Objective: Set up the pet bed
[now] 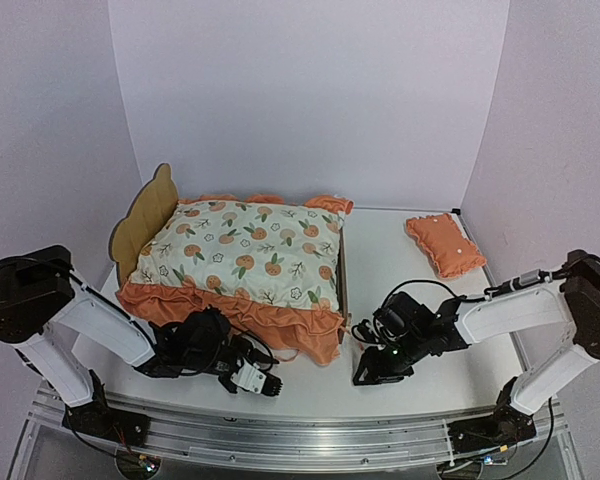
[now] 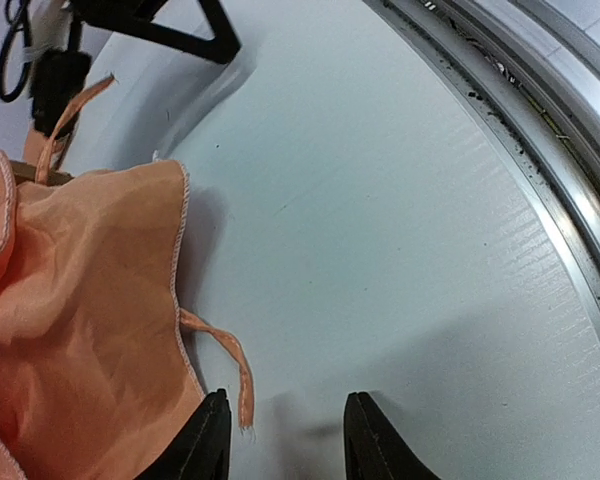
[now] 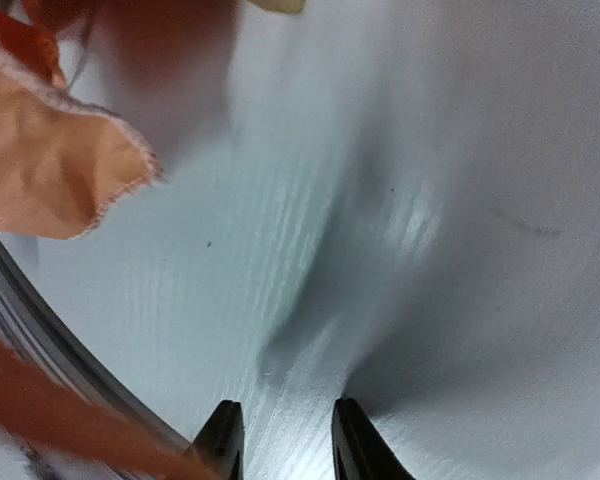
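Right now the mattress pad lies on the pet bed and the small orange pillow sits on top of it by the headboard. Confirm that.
Wrong about the pillow. The mattress pad does lie on the pet bed, but the small orange pillow lies on the table, apart from the bed, as the top external view shows.

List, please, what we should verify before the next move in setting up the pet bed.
1. Is the left end effector open and empty? Ok.
2. Is the right end effector open and empty? Ok.
3. Is the mattress pad lying on the pet bed? Ok; its ruffle hangs over the front long side.
4. Is the pillow on the bed? Not ok; it lies apart on the table, to the right.
5. Is the tie strap clear of the left end effector? Cannot tell; it ends right beside one finger.
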